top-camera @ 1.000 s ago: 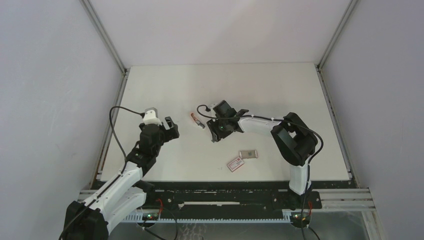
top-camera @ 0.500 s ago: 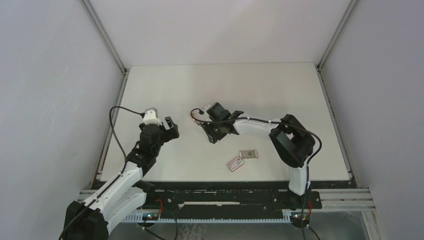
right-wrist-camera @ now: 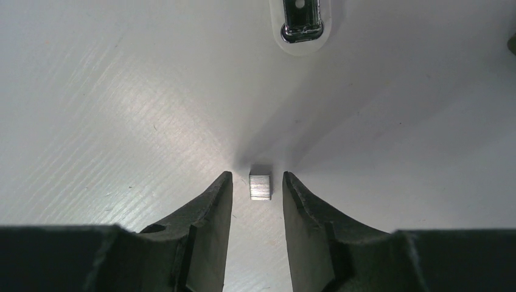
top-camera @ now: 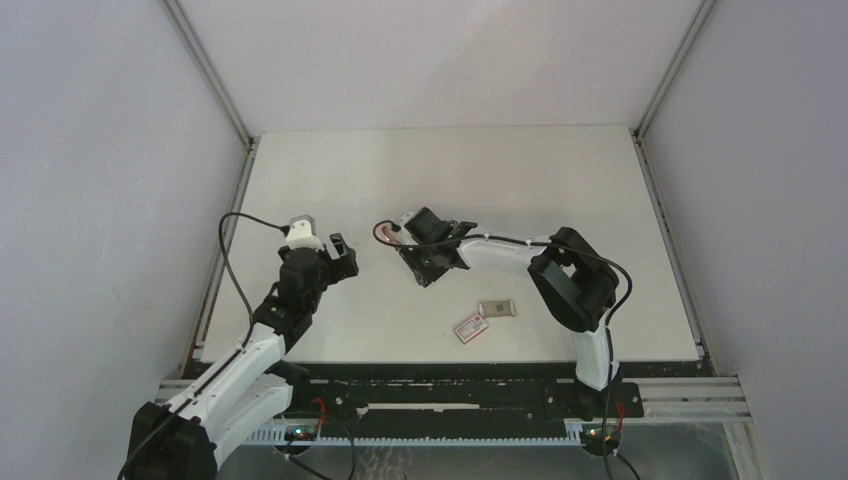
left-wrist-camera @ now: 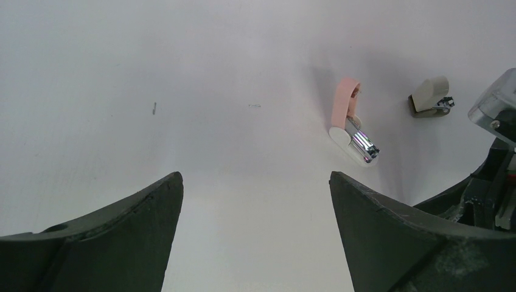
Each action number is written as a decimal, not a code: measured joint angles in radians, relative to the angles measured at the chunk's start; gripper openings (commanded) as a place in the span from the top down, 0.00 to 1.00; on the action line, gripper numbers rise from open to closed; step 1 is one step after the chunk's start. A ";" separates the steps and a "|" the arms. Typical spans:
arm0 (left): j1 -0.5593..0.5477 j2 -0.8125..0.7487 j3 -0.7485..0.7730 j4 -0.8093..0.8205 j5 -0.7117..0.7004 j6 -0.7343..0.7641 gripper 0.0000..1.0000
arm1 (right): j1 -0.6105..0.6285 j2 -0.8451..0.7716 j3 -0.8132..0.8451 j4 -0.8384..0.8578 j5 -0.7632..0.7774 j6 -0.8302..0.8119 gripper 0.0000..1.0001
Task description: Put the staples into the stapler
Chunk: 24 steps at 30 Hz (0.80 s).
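Observation:
A small silvery block of staples point(right-wrist-camera: 260, 187) lies on the white table between the fingers of my right gripper point(right-wrist-camera: 257, 177). The jaws stand narrowly open, with a thin gap on each side of the block. Just beyond the fingertips lies the stapler point(right-wrist-camera: 300, 21), only its rounded chrome end showing. In the left wrist view the stapler point(left-wrist-camera: 353, 131) lies swung open, pink lid up and silver channel exposed. From above, my right gripper point(top-camera: 415, 258) is right beside the stapler point(top-camera: 386, 232). My left gripper point(top-camera: 340, 255) hovers to the left, wide open and empty point(left-wrist-camera: 255, 177).
A small pale tray with grey contents point(top-camera: 497, 308) and a white box with a red label point(top-camera: 471, 327) lie near the front, right of centre. A small beige piece point(left-wrist-camera: 429, 96) lies beyond the stapler. The table's left rail point(top-camera: 225, 250) runs near my left arm.
My right gripper has moved left toward the stapler and its jaws have narrowed around the staples block. The left arm has not moved.

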State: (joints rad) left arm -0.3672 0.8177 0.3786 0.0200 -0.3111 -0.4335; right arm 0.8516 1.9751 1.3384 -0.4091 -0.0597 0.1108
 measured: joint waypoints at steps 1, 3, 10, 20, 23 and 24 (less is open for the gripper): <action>0.000 0.000 0.000 0.000 0.000 0.000 0.06 | 0.002 0.003 0.003 -0.003 0.003 -0.001 0.66; 0.000 0.000 0.000 0.000 0.000 0.000 0.06 | 0.006 0.010 0.008 -0.009 0.008 -0.002 0.67; 0.000 0.000 0.000 0.000 0.000 0.000 0.06 | 0.019 0.031 0.033 -0.029 0.037 -0.004 0.74; 0.000 0.000 0.000 0.000 0.000 0.000 0.06 | 0.027 0.040 0.045 -0.049 0.061 -0.003 0.77; 0.000 0.000 0.000 0.000 0.000 0.000 0.06 | 0.028 0.040 0.046 -0.054 0.064 -0.003 0.80; 0.000 0.000 0.000 0.000 0.000 0.000 0.06 | 0.028 0.040 0.046 -0.056 0.066 -0.003 0.82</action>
State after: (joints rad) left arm -0.3672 0.8177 0.3786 0.0200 -0.3111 -0.4335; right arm 0.8799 2.0151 1.3846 -0.4648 0.0059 0.1081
